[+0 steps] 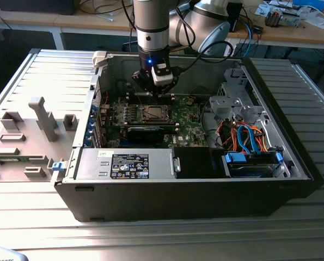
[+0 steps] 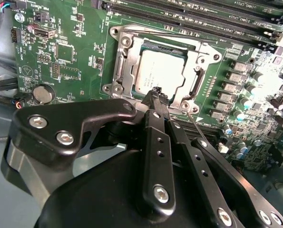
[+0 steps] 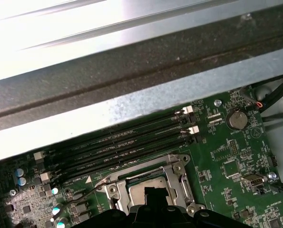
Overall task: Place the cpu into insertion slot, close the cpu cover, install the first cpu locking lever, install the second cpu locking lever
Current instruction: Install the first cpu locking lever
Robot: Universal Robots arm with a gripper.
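Tool (image 2: 156, 96) fingers pressed together over one cpu (image 2: 162, 71) under one cpu cover (image 2: 127, 66).

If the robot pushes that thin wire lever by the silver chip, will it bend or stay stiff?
The wire lever looks thin and long, so it probably springs a little, not floppy. It seems metal and light. The gripper sits close by, beside the cpu.

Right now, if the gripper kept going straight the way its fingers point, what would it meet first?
Probably the cpu cover, at its edge nearest the gripper. The shut fingertips sit at that corner of the frame lying over the cpu; depth is unclear, so they may already touch.
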